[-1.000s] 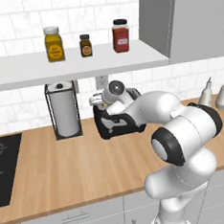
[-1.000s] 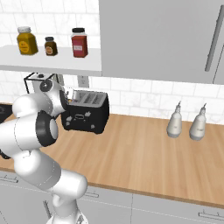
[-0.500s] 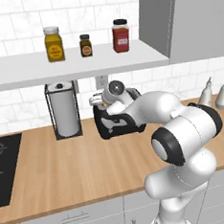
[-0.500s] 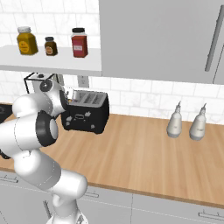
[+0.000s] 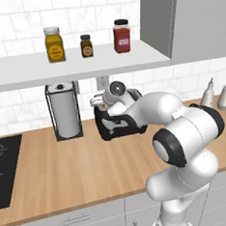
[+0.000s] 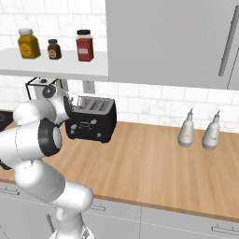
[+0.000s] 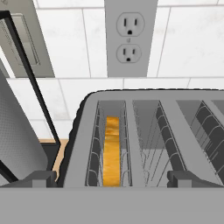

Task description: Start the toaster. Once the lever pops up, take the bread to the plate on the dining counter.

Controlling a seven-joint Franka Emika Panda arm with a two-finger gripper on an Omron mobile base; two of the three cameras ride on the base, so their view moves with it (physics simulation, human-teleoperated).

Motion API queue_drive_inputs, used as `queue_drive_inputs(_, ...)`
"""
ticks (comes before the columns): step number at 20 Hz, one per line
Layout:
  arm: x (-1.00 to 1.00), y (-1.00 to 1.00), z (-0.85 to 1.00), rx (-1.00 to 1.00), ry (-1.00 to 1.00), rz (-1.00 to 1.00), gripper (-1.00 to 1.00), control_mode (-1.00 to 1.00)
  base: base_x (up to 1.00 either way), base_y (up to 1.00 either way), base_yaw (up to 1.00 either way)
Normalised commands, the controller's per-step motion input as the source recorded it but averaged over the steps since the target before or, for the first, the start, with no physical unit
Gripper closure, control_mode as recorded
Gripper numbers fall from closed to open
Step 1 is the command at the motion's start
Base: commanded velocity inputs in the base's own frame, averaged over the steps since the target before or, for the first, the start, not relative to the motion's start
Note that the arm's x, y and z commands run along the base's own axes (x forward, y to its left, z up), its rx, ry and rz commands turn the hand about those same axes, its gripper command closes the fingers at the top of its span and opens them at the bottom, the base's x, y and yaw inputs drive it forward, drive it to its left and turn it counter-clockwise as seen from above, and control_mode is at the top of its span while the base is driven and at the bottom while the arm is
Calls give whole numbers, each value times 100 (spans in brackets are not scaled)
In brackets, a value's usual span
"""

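Note:
The black toaster (image 5: pixel 120 127) (image 6: pixel 91 124) stands at the back of the wood counter against the tiled wall. Looking down on its grey slotted top (image 7: pixel 144 105) in the hand view, I see the golden-brown bread (image 7: pixel 112 154) standing in the leftmost slot. My gripper (image 7: pixel 113 178) (image 5: pixel 104 108) hangs just above the toaster's left end, open, with one dark fingertip (image 7: pixel 38 176) on each side of the bread's slot and nothing held. The plate and the dining counter are out of view.
A paper towel roll in a black wire holder (image 5: pixel 64 112) (image 7: pixel 17 135) stands just left of the toaster. A wall outlet (image 7: pixel 129 37) is behind it. Jars sit on the shelf (image 5: pixel 77 65) above. Two grey bottles (image 6: pixel 189 130) stand to the right; a black cooktop (image 5: pixel 3 168) lies far left.

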Motion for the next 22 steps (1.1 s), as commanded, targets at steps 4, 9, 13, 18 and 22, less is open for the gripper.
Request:
queue_drive_inputs(4,0,0,0,0,0,0,-100,-100,0,0,0)
queue_drive_inputs(9,0,0,0,0,0,0,-100,-100,0,0,0)
queue_drive_inputs(13,0,0,0,0,0,0,-100,-100,0,0,0)
queue_drive_inputs(18,0,0,0,0,0,0,-100,-100,0,0,0)
queue_drive_inputs(22,0,0,0,0,0,0,-100,-100,0,0,0)
